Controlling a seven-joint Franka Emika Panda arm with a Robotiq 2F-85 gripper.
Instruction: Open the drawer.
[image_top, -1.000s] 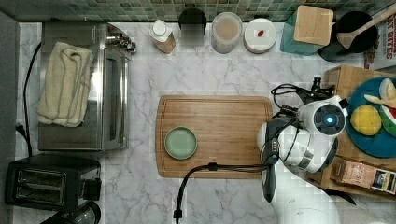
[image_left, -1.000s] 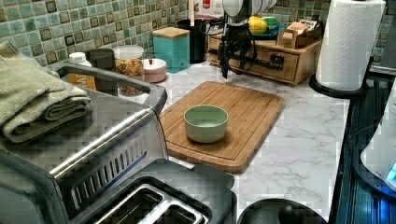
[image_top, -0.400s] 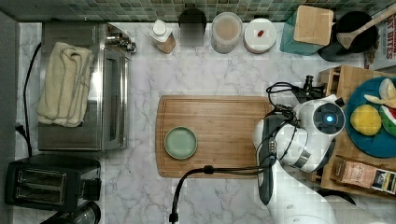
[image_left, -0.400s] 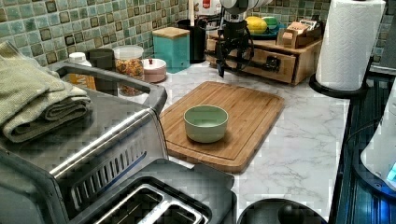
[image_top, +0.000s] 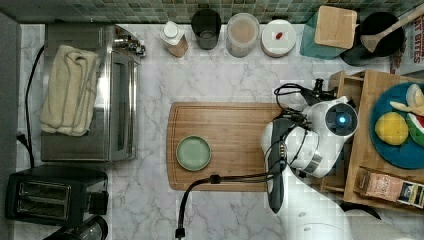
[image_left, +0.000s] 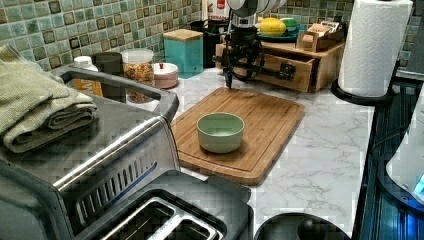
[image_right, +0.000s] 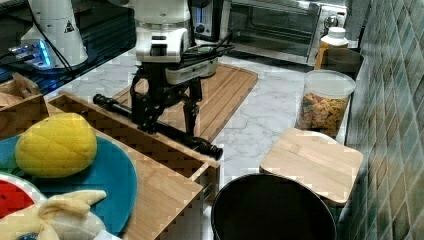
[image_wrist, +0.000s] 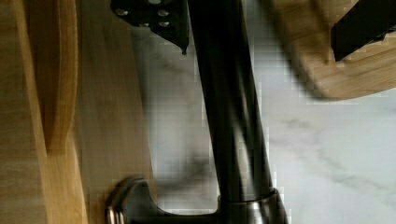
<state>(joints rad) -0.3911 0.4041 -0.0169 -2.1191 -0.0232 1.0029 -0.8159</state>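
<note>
A robot gripper is straddling the black bar handle of a partly open bamboo drawer, its fingers standing wide on either side.

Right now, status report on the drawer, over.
End effector straddling the bar handle, fingers apart. Drawer partly open. Cutting board lies in front, bowl on it.

Kitchen: marble counter, green tile backsplash, toaster oven, toaster, cutting board, bowl, jars, paper towels.
</note>
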